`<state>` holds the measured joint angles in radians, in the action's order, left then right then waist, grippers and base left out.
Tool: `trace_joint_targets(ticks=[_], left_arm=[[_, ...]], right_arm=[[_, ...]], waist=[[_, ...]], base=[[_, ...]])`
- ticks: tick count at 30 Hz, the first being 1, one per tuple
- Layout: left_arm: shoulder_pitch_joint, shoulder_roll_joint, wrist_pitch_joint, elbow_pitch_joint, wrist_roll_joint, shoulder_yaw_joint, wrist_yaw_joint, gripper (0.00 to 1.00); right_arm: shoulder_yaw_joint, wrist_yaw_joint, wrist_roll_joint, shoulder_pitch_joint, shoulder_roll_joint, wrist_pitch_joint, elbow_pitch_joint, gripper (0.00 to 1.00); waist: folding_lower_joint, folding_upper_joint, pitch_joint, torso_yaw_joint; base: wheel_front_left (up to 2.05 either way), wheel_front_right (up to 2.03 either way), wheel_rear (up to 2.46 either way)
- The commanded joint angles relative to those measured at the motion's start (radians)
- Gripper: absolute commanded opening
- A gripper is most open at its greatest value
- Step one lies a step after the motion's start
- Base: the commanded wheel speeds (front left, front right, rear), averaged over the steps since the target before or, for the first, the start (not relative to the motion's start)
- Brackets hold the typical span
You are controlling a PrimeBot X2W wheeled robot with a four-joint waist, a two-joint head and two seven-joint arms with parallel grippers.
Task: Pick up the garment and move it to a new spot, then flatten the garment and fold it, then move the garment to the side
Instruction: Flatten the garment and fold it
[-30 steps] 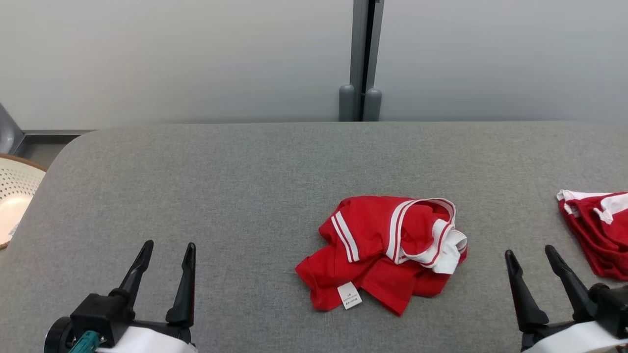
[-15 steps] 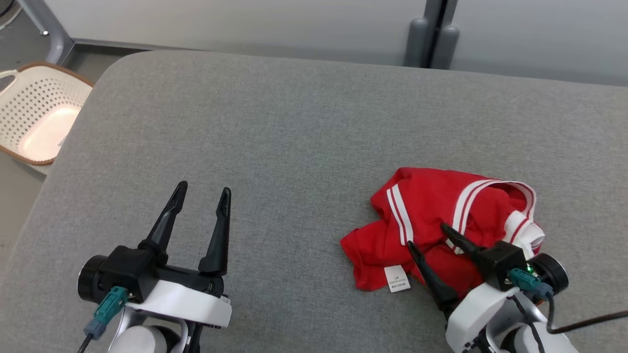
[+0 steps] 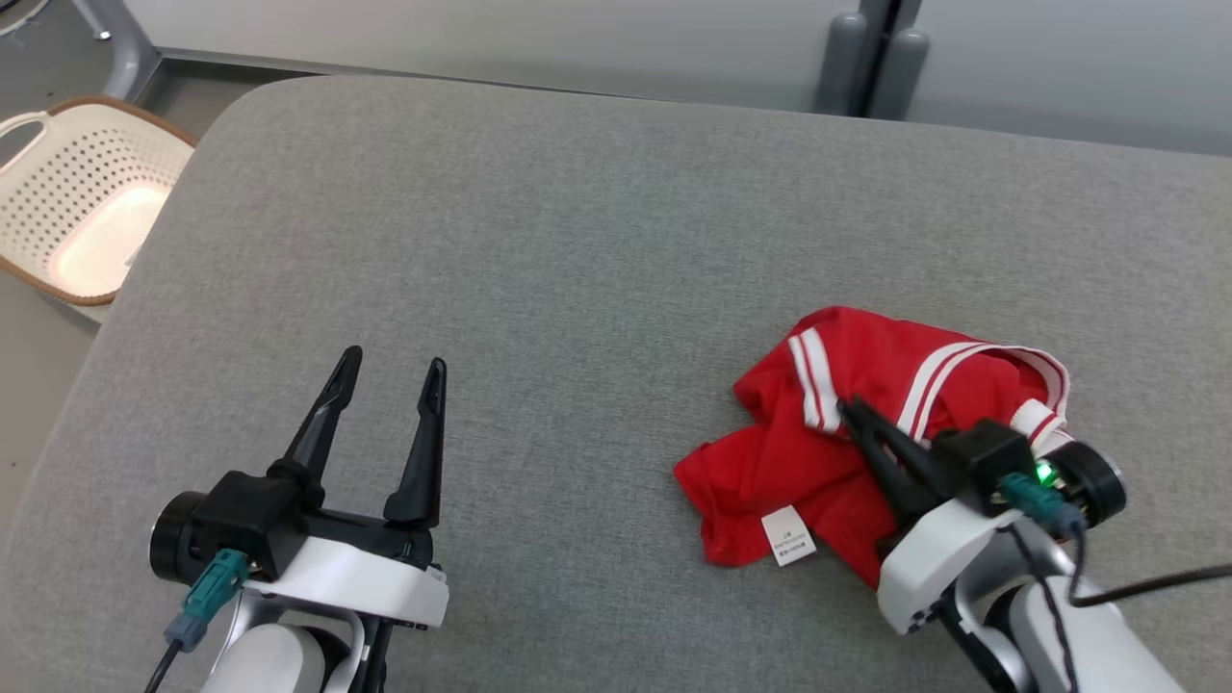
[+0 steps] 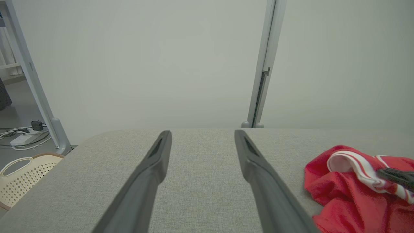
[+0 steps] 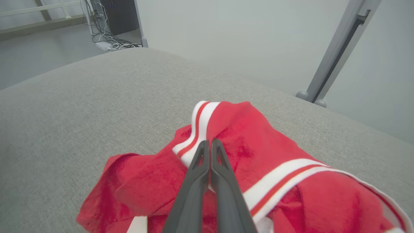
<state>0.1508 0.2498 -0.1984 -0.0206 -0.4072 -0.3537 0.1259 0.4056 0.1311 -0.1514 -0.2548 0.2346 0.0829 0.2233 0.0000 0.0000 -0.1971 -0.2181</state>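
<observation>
the right tool has its 2 dark fingers pressed together, tips pinching a fold of the red garment right beside a white striped band. in the right wrist view the right tool shows no gap between the fingers, and the tips sit at the edge of that band, with red cloth bunched on both sides. a small green light glows on the wrist behind the fingers, and a black cable trails off toward the right edge.

the left tool has its fingers spread apart with nothing between them. it hovers over bare grey surface at the lower left, well apart from the garment. in the left wrist view the left tool frames open cloth-covered surface, and the garment lies off to the right.

the garment lies crumpled on the right part of the grey bench, toward the near edge. a second white and red band crosses its top, and a ribbed white cuff shows at its right end, next to the wrist. a white label sticks out at its near edge, lying flat on the bench.

a cream perforated basket with a brown rim stands on the floor beyond the bench's left corner. a grey post rises against the pale wall behind the far edge.
</observation>
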Motion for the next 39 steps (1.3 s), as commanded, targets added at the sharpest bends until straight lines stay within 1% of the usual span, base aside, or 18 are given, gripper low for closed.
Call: trace_joint_targets(ticks=[1,5,8,11,13,14,15,16,17,18,20,22,25,28,33,36,39], left_arm=[[0.009,0.008,-0.005,0.001,-0.004,0.006,0.004,1.00],[0.005,0.015,-0.007,0.001,-0.006,0.011,0.008,1.00],[0.002,0.022,-0.006,-0.002,-0.004,0.015,0.011,1.00],[0.002,0.030,-0.003,-0.006,-0.005,0.019,0.015,1.00],[0.003,0.034,-0.003,-0.010,-0.007,0.021,0.013,1.00],[0.005,0.035,-0.002,-0.011,-0.006,0.020,0.014,1.00],[0.008,0.035,-0.002,-0.012,-0.006,0.020,0.014,1.00],[0.012,0.037,-0.002,-0.013,-0.006,0.020,0.014,1.00],[0.015,0.038,-0.003,-0.014,-0.006,0.021,0.015,1.00],[0.017,0.039,-0.004,-0.015,-0.006,0.021,0.015,1.00],[0.021,0.041,-0.005,-0.015,-0.006,0.021,0.016,1.00],[0.021,0.044,-0.006,-0.014,-0.006,0.022,0.016,1.00],[0.014,0.047,-0.010,-0.014,-0.007,0.026,0.019,1.00],[-0.004,0.049,-0.016,-0.012,-0.011,0.034,0.027,1.00],[-0.047,0.057,-0.021,-0.011,-0.024,0.049,0.041,1.00],[-0.084,0.062,-0.024,-0.010,-0.030,0.052,0.048,1.00],[-0.106,0.063,-0.024,-0.011,-0.035,0.052,0.052,1.00]], right_arm=[[-0.018,-0.001,-0.007,0.001,0.000,-0.013,-0.017,0.00],[-0.124,-0.001,-0.013,0.038,-0.021,-0.033,-0.089,0.00],[-0.238,-0.001,-0.012,0.088,-0.042,-0.028,-0.138,0.00],[-0.367,-0.001,-0.018,0.148,-0.070,-0.027,-0.155,0.00],[-0.453,-0.001,-0.038,0.180,-0.096,-0.038,-0.142,0.00],[-0.484,-0.001,-0.052,0.194,-0.108,-0.045,-0.129,0.20],[-0.512,-0.001,-0.074,0.205,-0.122,-0.056,-0.111,0.46],[-0.534,-0.001,-0.079,0.215,-0.127,-0.063,-0.089,0.85],[-0.554,-0.001,-0.120,0.213,-0.141,-0.079,-0.073,1.00],[-0.558,0.000,-0.106,0.212,-0.137,-0.092,-0.055,1.00],[-0.568,-0.001,-0.140,0.205,-0.147,-0.118,-0.026,1.00],[-0.567,-0.001,-0.145,0.195,-0.147,-0.145,-0.023,1.00],[-0.556,-0.001,-0.146,0.193,-0.131,-0.180,-0.047,1.00],[-0.536,-0.001,-0.119,0.209,-0.111,-0.202,-0.109,1.00],[-0.490,-0.001,-0.074,0.250,-0.075,-0.174,-0.236,1.00],[-0.457,-0.001,-0.057,0.285,-0.077,-0.136,-0.296,1.00],[-0.439,-0.001,-0.054,0.313,-0.078,-0.112,-0.324,1.00]], waist=[[0.0000,0.0000,0.005,0.011],[0.0000,0.0000,0.015,0.043],[0.0000,0.0000,0.018,0.067],[0.0000,0.0000,0.016,0.089],[0.0000,0.0000,0.012,0.102],[0.0000,0.0000,0.009,0.107],[0.0000,0.0000,0.006,0.112],[0.0000,0.0000,0.003,0.116],[0.0000,0.0000,0.000,0.121],[0.0000,0.0000,-0.003,0.126],[0.0000,0.0000,-0.006,0.133],[0.0000,0.0000,-0.007,0.140],[0.0000,0.0000,-0.001,0.148],[0.0000,0.0000,0.014,0.157],[0.0000,0.0000,0.058,0.172],[0.0000,0.0000,0.092,0.182],[0.0000,0.0000,0.113,0.189]], base=[[0.00,0.00,0.00],[0.00,0.00,0.00],[0.00,0.00,0.00],[0.00,0.00,0.00],[0.00,0.00,0.00],[0.00,0.00,0.00],[0.00,0.00,0.00],[0.00,0.00,0.00],[0.00,0.00,0.00],[0.00,0.00,0.00],[0.00,0.00,0.00],[0.00,0.00,0.00],[0.00,0.00,0.00],[0.00,0.00,0.00],[0.00,0.00,0.00],[0.00,0.00,0.00],[0.00,0.00,0.00]])
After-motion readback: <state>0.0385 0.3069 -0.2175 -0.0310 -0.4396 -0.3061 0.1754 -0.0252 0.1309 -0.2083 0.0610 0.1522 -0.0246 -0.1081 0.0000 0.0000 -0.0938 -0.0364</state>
